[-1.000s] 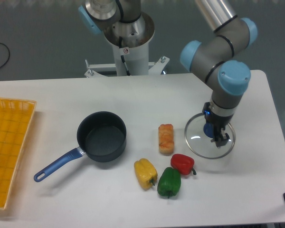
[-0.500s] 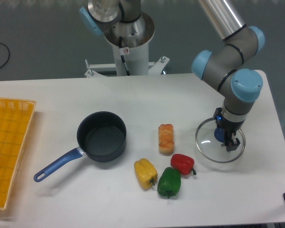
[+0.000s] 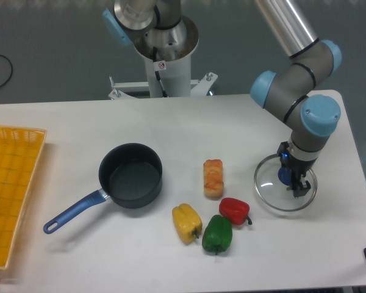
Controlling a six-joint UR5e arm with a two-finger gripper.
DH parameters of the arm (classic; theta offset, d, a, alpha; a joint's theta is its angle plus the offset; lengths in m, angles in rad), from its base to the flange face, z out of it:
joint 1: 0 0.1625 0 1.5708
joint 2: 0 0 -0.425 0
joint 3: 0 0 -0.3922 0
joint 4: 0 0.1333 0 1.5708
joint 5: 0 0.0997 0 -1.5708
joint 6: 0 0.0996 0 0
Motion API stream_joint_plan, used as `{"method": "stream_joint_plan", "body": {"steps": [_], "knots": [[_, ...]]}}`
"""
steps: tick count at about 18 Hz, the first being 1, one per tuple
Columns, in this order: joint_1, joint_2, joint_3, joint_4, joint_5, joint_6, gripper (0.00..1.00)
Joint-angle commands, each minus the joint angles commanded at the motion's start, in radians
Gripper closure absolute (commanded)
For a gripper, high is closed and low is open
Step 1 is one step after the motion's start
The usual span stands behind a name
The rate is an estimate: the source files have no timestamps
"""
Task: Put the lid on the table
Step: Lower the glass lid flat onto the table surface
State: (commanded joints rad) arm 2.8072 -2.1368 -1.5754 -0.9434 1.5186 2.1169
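From the fixed camera, the round clear glass lid with its thin metal rim sits low over the white tabletop at right of centre, apparently resting or nearly so. The two-finger gripper is clamped on the lid's small blue knob, so letting go looks like what remains. The table's right edge is near, the red pepper just left; straight up is free.

A single fixed camera looks down from the front, high and at a middling distance, across the white rectangular bench toward the arm's grey pedestal base at the far edge; the bench fills most of the frame.
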Motion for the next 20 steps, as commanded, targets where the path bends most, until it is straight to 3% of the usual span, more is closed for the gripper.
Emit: {"method": "stream_joint_plan", "body": {"steps": [20], "knots": [[0.002, -0.031, 0.014, 0.023, -0.038, 0.0, 0.44]]}}
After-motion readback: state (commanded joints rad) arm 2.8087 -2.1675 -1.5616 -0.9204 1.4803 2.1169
